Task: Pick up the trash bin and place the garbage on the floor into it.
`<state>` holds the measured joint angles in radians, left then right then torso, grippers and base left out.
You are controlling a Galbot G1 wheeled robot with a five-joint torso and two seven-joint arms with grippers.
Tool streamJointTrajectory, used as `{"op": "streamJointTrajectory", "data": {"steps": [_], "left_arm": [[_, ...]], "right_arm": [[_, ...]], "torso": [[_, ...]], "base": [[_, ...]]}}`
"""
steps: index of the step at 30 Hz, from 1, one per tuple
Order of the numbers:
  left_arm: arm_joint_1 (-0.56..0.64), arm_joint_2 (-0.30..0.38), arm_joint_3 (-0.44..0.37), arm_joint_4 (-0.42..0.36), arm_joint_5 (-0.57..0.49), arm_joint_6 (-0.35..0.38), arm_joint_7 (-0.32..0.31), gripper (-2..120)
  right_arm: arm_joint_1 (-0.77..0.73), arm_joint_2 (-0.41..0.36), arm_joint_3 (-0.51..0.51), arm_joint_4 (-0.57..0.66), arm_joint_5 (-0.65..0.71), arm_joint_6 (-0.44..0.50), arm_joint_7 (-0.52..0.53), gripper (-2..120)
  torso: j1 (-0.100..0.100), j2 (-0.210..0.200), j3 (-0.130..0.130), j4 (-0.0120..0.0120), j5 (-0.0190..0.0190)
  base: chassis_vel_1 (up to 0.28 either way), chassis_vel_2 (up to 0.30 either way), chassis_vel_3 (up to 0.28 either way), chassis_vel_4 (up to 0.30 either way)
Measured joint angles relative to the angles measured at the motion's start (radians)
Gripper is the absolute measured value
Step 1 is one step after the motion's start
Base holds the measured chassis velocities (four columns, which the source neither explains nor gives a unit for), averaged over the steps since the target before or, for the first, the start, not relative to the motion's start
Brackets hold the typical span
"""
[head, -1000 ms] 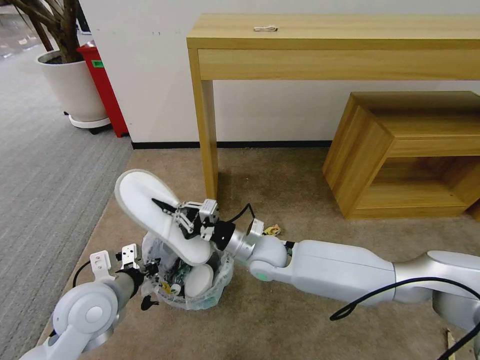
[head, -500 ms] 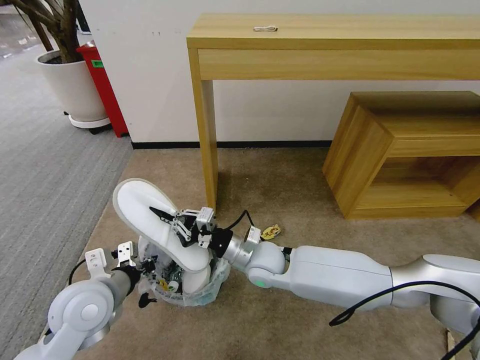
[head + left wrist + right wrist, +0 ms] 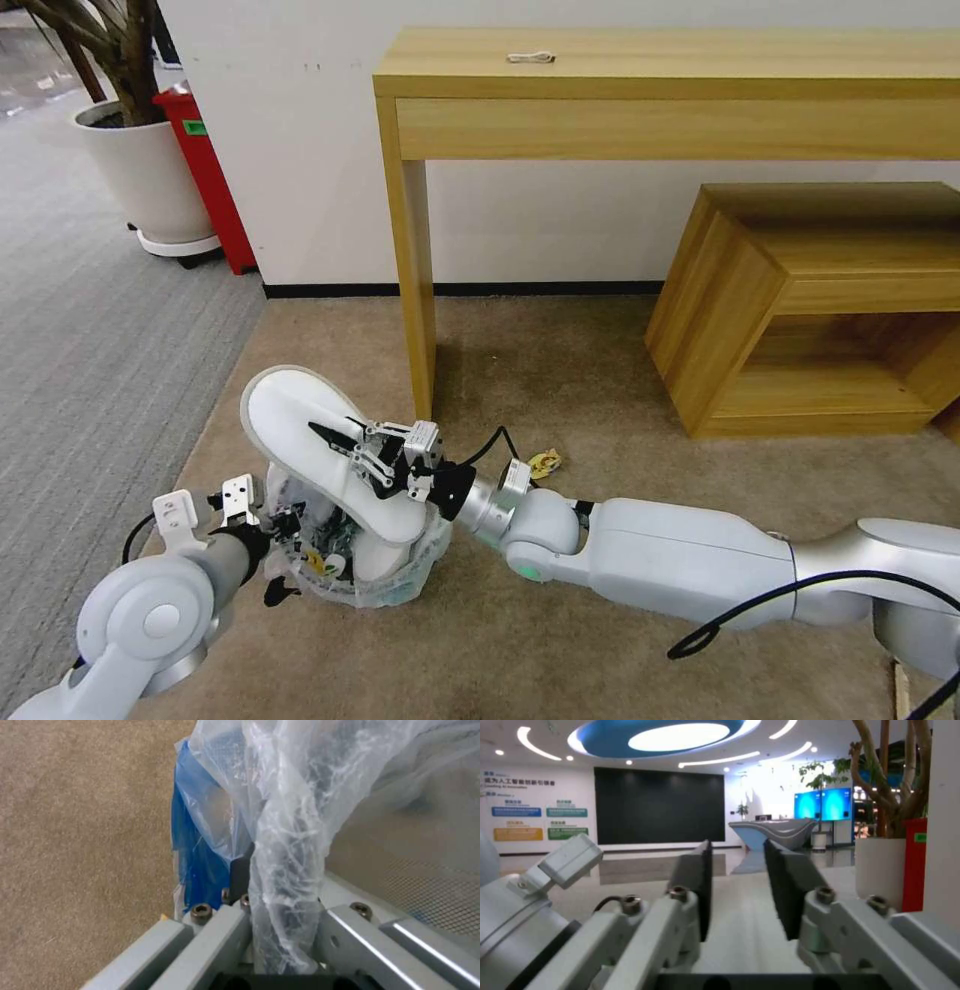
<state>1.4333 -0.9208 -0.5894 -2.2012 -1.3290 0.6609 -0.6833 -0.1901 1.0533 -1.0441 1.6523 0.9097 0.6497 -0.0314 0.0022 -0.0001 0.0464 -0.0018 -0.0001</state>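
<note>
The trash bin (image 3: 385, 592), lined with a crinkled clear bag, is held just above the beige floor (image 3: 560, 370). My left gripper (image 3: 283, 528) is shut on its rim; the left wrist view shows the gripper (image 3: 280, 900) pinching the gathered bag (image 3: 295, 832) beside the grey mesh bin wall (image 3: 197, 870). My right gripper (image 3: 335, 445) is opening to let go of a white slipper (image 3: 290, 420), which slants up out of the bin with its heel end inside. In the right wrist view its pads (image 3: 700, 888) stand a narrow gap apart. A second white slipper (image 3: 375, 553) lies in the bin. A small yellow scrap of garbage (image 3: 545, 463) lies on the carpet.
The wooden desk's leg (image 3: 415, 300) stands just behind the bin. A low wooden cabinet (image 3: 800, 310) sits at the right. A white planter (image 3: 150, 170) and a red stand (image 3: 205, 170) are at the far left by the grey striped carpet (image 3: 80, 330).
The right gripper has lowered the slipper a little further into the bin. The left arm has drawn the bin slightly to the left.
</note>
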Motion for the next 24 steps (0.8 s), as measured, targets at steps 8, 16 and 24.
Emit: {"op": "streamJointTrajectory", "data": {"steps": [8,16,24], "left_arm": [[0.001,-0.01,0.002,-0.008,-0.001,0.0,-0.002,0],[0.002,-0.013,0.002,-0.005,0.004,0.0,-0.001,0],[-0.011,-0.023,0.003,0.014,0.005,-0.004,-0.002,0]], "right_arm": [[-0.003,0.015,-0.005,-0.006,-0.005,0.0,0.001,59],[0.001,0.016,-0.009,-0.008,-0.008,0.001,0.002,59],[0.004,0.004,-0.007,-0.005,-0.01,0.004,0.002,47]], "torso": [[0.0,0.0,0.0,0.0,0.0],[0.0,0.0,0.0,0.0001,0.0],[0.0,0.0,0.0,0.0,0.0001]], "base": [[0.0,0.0,0.0,0.0],[0.0,0.0,0.0,0.0],[0.0,0.0,0.0,0.0]]}}
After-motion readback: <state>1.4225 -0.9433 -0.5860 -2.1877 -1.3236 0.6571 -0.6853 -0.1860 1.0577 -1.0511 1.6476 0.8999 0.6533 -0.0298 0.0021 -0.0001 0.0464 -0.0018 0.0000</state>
